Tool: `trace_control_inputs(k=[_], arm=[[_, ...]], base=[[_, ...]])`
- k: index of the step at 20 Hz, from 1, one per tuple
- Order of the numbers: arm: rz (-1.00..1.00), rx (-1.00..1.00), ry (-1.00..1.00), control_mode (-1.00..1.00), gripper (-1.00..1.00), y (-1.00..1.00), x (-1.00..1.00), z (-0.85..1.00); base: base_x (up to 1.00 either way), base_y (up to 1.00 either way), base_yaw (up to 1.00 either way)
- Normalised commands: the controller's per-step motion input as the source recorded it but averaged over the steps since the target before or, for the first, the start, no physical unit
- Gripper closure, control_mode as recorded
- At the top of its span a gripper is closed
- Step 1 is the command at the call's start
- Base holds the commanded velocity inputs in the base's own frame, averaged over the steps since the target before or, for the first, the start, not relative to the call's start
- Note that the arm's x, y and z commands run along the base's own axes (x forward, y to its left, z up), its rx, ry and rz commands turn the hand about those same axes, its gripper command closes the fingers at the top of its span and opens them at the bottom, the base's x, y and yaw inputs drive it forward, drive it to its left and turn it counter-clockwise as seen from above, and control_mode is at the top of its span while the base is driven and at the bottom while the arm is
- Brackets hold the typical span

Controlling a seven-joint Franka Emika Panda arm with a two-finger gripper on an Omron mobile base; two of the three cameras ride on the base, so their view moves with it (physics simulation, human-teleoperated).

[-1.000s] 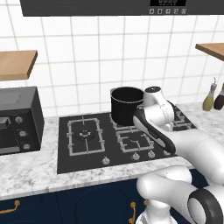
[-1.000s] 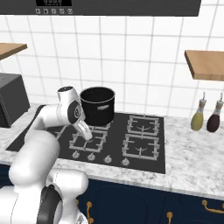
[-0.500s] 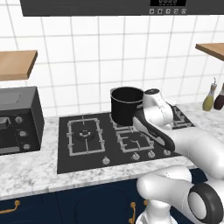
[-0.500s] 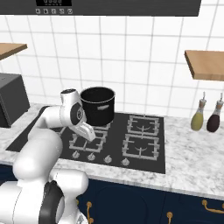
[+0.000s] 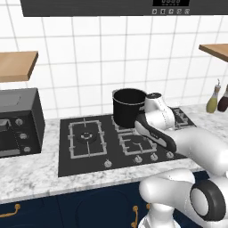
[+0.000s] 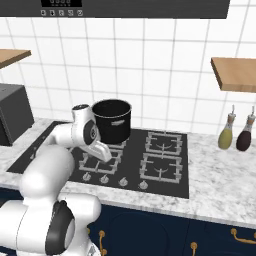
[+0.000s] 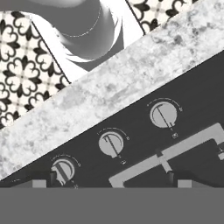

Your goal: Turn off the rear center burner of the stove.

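The arm has swung down and farther out over the stove over the last second, so the hand now looks straight onto the knob row (image 7: 111, 144); that suggests it is lining up on a knob. The rear center burner (image 6: 112, 146) sits at the stove's back edge under the black pot (image 5: 129, 107). I cannot tell how far the fingers are parted; nothing appears held.
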Motion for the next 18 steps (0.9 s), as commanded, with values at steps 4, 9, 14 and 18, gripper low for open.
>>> trace_control_inputs(k=[4, 9, 14, 18], arm=[[0.05, 0.01, 0.07, -1.00, -1.00, -0.12, 0.33, -0.17], [0.09, 0.04, 0.08, -1.00, -1.00, -0.02, 0.00, -0.08], [0.13, 0.04, 0.11, -1.00, -1.00, 0.00, -0.05, -0.12], [0.11, 0.00, 0.06, -1.00, -1.00, 0.00, -0.08, -0.19]], base=[[0.00, 0.00, 0.00], [0.00, 0.00, 0.00], [0.00, 0.00, 0.00], [0.00, 0.00, 0.00]])
